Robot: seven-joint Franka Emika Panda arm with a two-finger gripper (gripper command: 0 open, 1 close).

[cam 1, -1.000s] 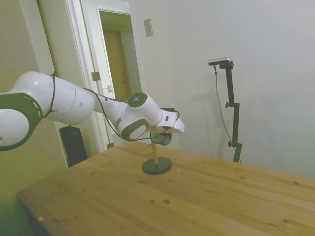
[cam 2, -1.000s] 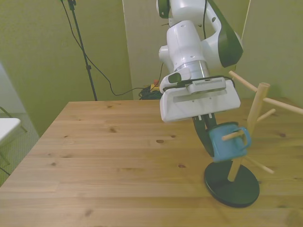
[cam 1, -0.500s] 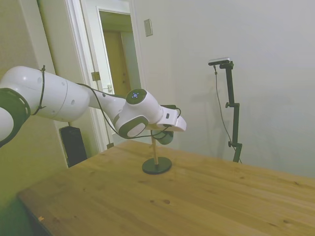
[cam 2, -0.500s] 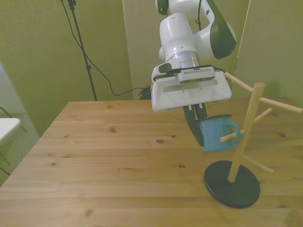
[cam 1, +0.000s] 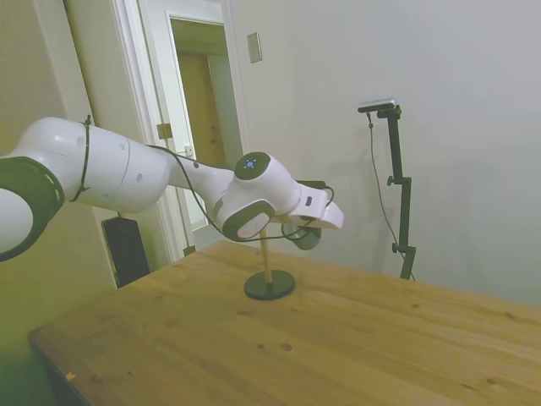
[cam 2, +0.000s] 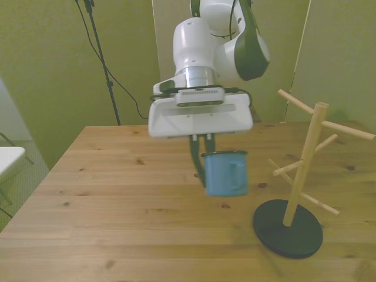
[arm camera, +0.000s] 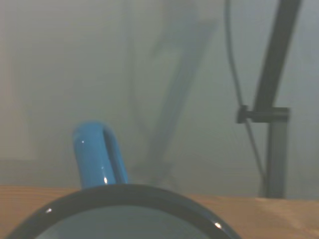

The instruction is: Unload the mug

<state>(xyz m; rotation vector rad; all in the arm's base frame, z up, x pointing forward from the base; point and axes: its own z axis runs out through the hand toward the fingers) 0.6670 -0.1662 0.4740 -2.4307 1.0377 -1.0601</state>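
With the tool (cam 2: pixel 202 157) clamped on the mug (cam 2: pixel 226 173), held upright in the air beside the rack (cam 2: pixel 301 176), the next move requires lowering it onto the table (cam 2: pixel 117 200).

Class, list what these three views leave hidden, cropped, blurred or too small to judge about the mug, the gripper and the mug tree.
- Side view: the mug is mostly hidden behind the arm's wrist; its colour and handle are unreadable.
- Side view: the mug tree shows only its base and lower post; the arm covers its pegs.
- Wrist view: the mug's body is cut off by the picture edge; only rim and handle show.
- Front view: the gripper's fingertips are partly hidden by the mug.
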